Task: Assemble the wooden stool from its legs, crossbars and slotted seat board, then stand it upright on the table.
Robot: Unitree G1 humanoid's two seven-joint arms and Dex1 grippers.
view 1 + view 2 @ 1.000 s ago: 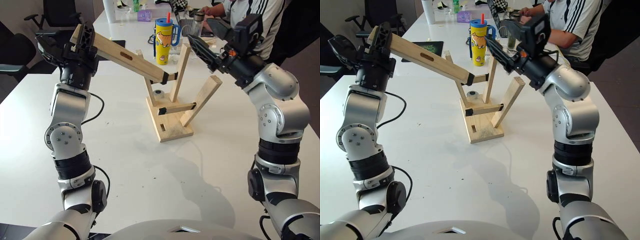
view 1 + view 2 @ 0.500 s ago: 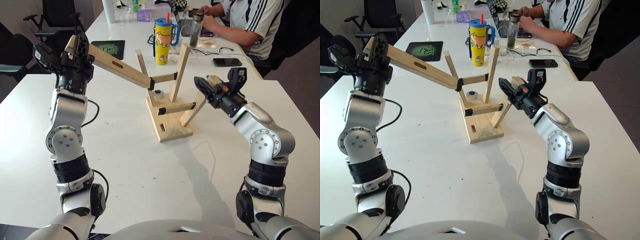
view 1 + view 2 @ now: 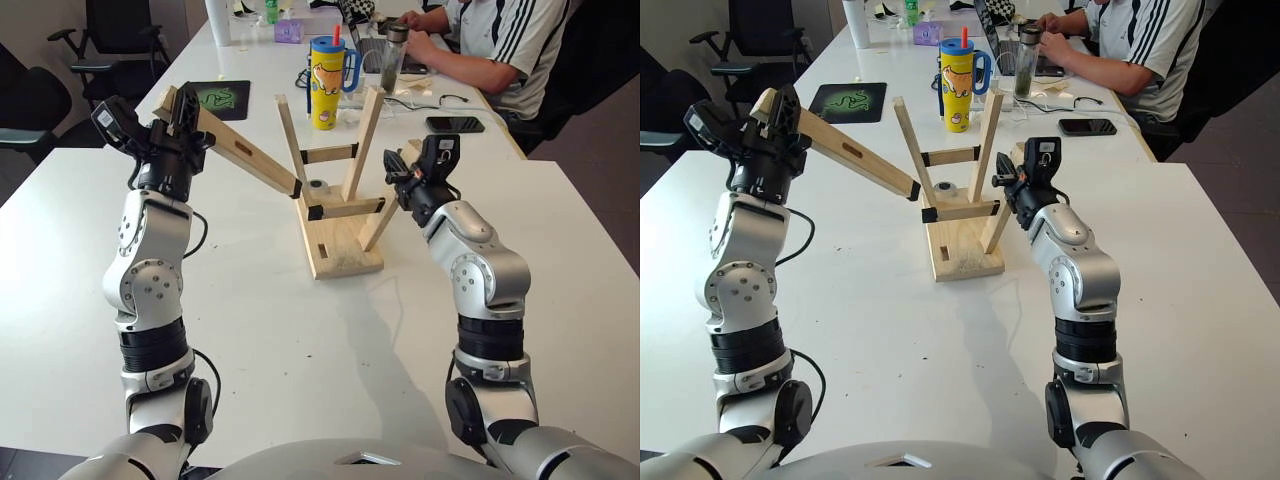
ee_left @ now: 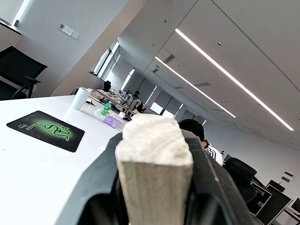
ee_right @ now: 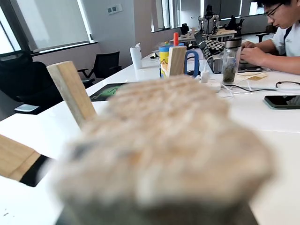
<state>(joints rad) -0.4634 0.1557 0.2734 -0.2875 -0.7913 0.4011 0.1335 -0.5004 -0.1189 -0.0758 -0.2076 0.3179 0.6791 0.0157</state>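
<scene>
The stool stands upside down, its slotted seat board (image 3: 345,262) flat on the white table (image 3: 280,340) and its legs pointing up, joined by crossbars (image 3: 345,208). My left gripper (image 3: 178,118) is shut on the upper end of a long leg (image 3: 245,155) that slants down toward the seat's left side. That leg's cut end (image 4: 152,150) sits between the dark fingers (image 4: 101,187). My right gripper (image 3: 405,180) is at the top of the right-hand leg (image 3: 380,222), whose blurred end (image 5: 164,140) lies close to the wrist camera.
A yellow tumbler (image 3: 327,85) stands just behind the stool, with a small round roll (image 3: 318,186) between the legs. A black mouse pad (image 3: 215,98) lies back left, a phone (image 3: 447,124) back right. A person sits at the far right end.
My right arm swung down from high above the stool to the right-hand leg's top. My left arm lowered, bringing the slanted leg's lower end down toward the seat.
</scene>
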